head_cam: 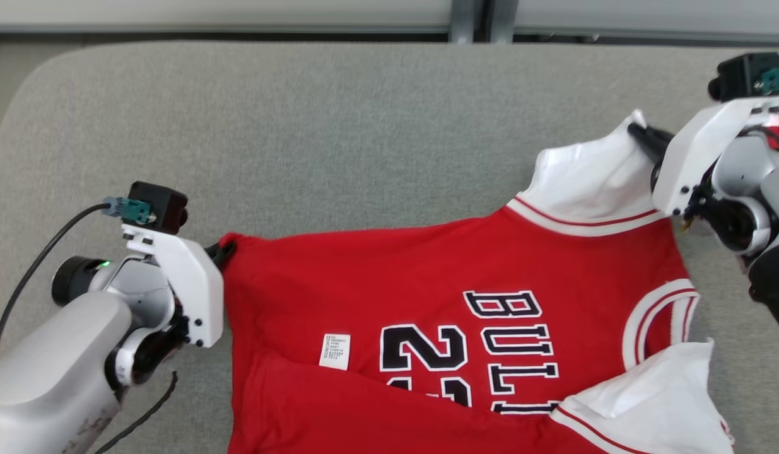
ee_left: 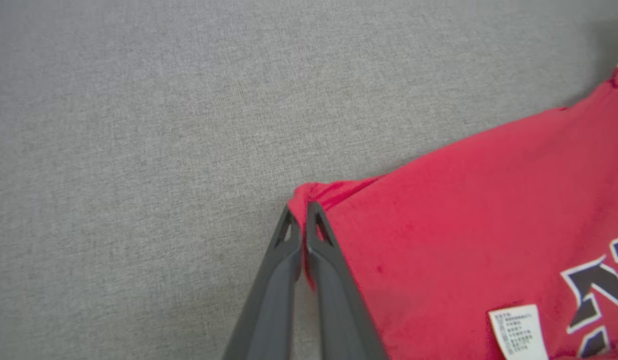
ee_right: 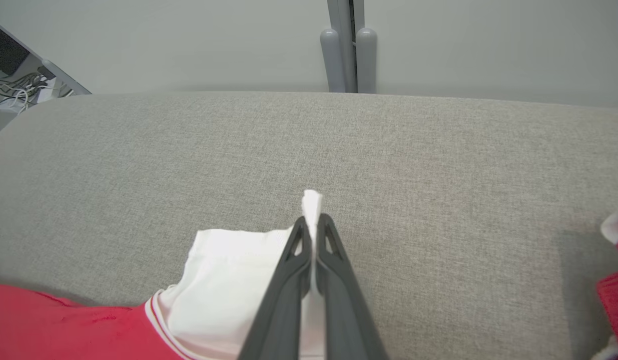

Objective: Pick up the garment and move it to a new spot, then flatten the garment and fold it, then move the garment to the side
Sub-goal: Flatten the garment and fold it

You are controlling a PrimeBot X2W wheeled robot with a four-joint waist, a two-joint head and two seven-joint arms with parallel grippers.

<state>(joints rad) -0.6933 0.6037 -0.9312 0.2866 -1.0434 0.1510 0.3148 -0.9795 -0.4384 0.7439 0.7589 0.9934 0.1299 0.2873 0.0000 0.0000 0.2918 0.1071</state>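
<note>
The garment [head_cam: 465,328] is a red jersey with white sleeves and black-and-white lettering, lying spread on the grey padded table. My left gripper [head_cam: 224,251] is shut on its red hem corner at the left; the left wrist view shows that gripper [ee_left: 302,210] with the fabric [ee_left: 469,215] pinched between the two dark fingers. My right gripper [head_cam: 638,133] is shut on the tip of the far white sleeve [head_cam: 591,180]; in the right wrist view this gripper [ee_right: 313,222] clamps a peak of white cloth [ee_right: 228,280]. The garment's near part runs off the bottom of the head view.
The grey padded table [head_cam: 339,139] stretches wide beyond and left of the garment. A grey post [ee_right: 347,45] and wall stand behind the far edge. Cables [ee_right: 18,90] lie off the far left corner.
</note>
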